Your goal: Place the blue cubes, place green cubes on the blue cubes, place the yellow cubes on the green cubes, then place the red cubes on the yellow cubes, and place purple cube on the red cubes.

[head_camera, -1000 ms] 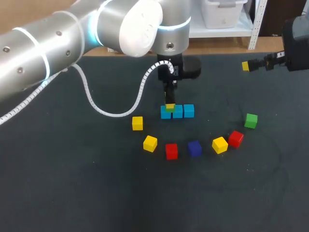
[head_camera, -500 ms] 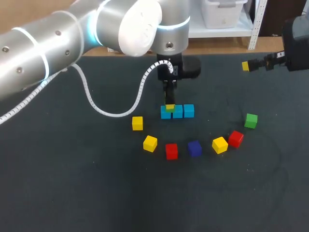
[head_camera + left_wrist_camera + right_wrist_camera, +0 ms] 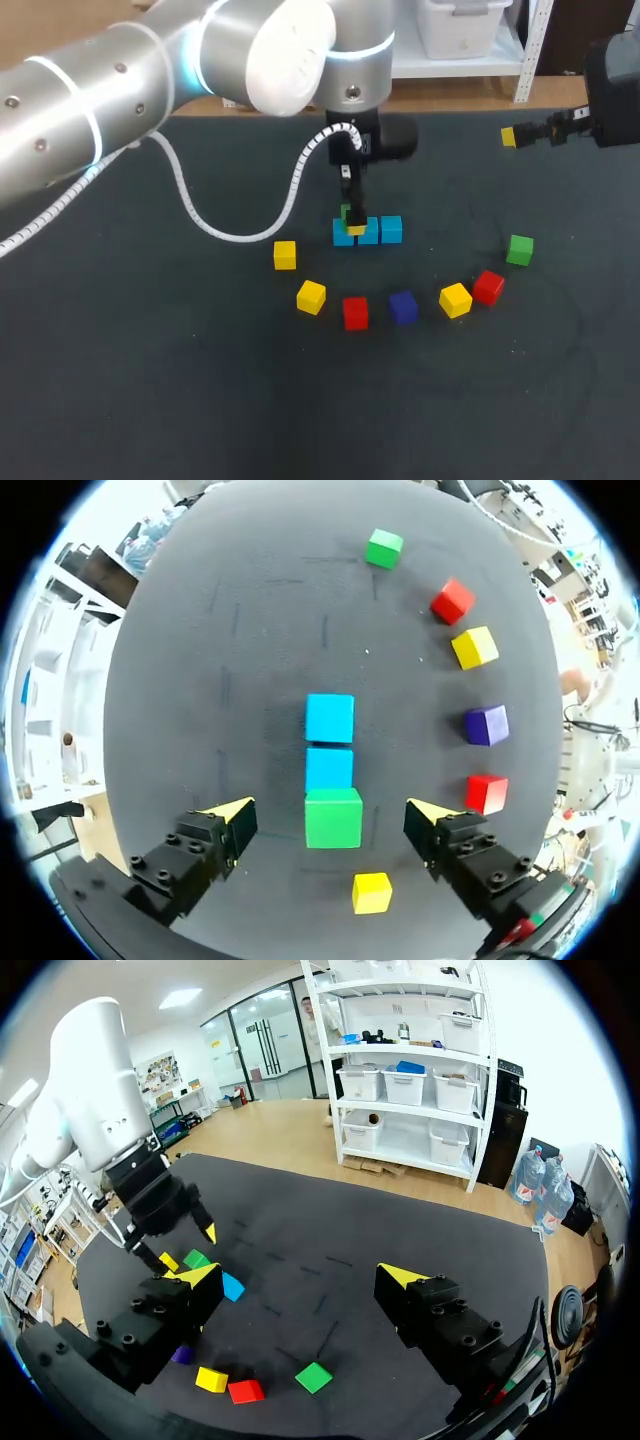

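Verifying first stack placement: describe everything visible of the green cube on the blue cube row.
The small green cube is plain, solid-coloured, with crisp edges and a matte look. It sits level on the end cube of the row of light-blue cubes, squared with the row and hiding the cube beneath. The left gripper hangs over it, open, its yellow-tipped fingers standing clear on either side; only the blue cube below touches it.

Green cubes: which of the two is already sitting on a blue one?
The green cube inside the open left hand: it sits atop the end blue cube of the row. The other green cube lies alone on the table.
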Tool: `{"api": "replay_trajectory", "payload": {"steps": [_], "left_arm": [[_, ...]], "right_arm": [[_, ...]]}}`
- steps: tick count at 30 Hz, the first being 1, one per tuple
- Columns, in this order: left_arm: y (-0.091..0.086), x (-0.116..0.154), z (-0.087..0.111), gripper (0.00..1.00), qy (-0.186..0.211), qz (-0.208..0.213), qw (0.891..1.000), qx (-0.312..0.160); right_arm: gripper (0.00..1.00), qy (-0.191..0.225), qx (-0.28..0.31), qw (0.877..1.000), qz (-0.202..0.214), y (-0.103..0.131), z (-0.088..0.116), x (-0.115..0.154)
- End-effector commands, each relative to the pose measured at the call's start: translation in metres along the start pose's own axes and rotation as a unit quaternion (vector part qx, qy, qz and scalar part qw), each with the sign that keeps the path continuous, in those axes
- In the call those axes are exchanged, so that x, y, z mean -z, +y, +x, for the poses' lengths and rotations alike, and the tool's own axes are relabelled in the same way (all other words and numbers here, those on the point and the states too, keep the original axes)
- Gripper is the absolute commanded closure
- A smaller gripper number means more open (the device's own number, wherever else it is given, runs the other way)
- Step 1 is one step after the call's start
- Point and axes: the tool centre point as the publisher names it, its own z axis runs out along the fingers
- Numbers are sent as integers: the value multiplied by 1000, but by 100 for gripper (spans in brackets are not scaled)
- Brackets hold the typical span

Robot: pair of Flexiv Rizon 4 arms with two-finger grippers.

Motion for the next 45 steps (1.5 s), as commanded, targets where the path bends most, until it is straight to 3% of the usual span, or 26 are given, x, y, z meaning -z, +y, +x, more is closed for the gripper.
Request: {"api": "replay_trajectory", "payload": {"steps": [1, 9, 16, 23, 27, 32, 36, 45], "left_arm": [[-3, 11, 5, 0, -15, -11, 1000, 9], [0, 51, 13, 0, -68, -39, 995, 56], [13, 90, 41, 0, -123, -90, 979, 138], [27, 112, 79, 0, -169, -171, 938, 249], [30, 120, 103, 0, -212, -186, 906, 314], [33, 122, 134, 0, -240, -204, 871, 377], [36, 123, 161, 0, -261, -221, 835, 430], [38, 120, 205, 0, -282, -242, 781, 502]], "right_arm": [[0, 0, 0, 1000, 4, 2, 0, 1], [0, 0, 0, 1000, 4, 2, 0, 1], [0, 0, 0, 1000, 4, 2, 0, 1], [0, 0, 0, 1000, 4, 2, 0, 1], [0, 0, 0, 1000, 4, 2, 0, 1], [0, 0, 0, 1000, 4, 2, 0, 1], [0, 0, 0, 1000, 4, 2, 0, 1], [0, 0, 0, 1000, 4, 2, 0, 1]]}}
